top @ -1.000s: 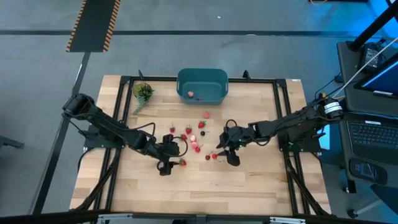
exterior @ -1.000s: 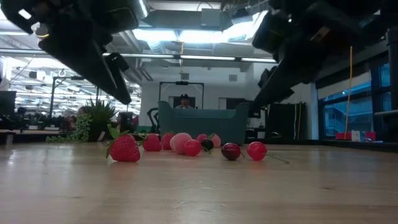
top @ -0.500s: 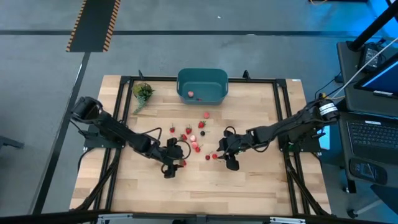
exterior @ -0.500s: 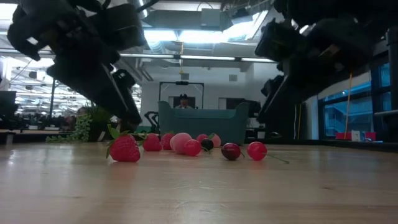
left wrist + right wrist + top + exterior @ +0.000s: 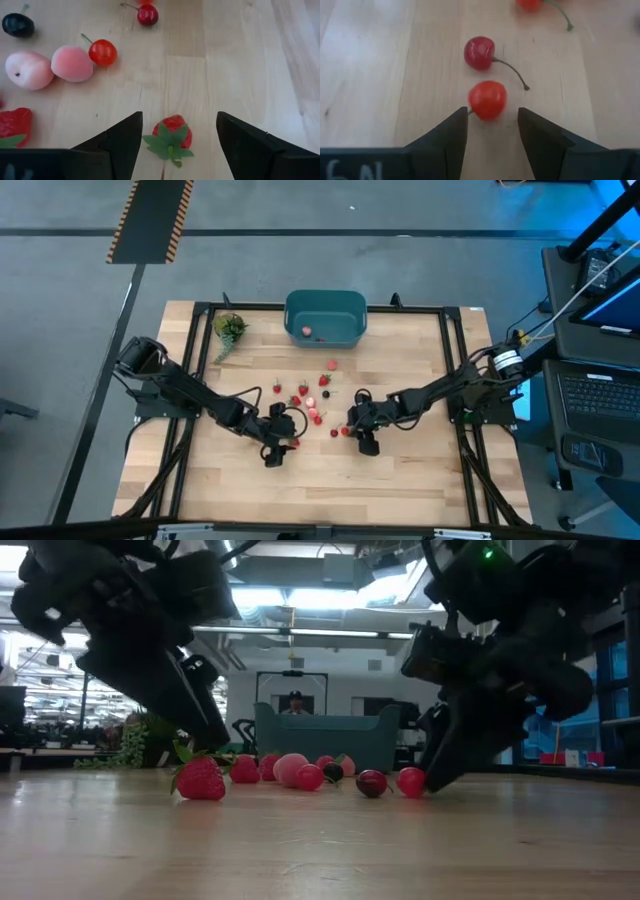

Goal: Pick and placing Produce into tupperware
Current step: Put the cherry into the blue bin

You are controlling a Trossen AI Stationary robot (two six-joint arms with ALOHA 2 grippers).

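The right hand point(image 5: 491, 131) has come down, fingers apart around a bright red cherry point(image 5: 487, 100); the left hand point(image 5: 176, 137) stands wide astride a strawberry point(image 5: 171, 136), neither gripped.

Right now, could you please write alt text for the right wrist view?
The right gripper, open, is low over the wooden table with a bright red cherry just ahead of the gap between its dark fingers. A darker cherry with a curved stem lies beyond it.
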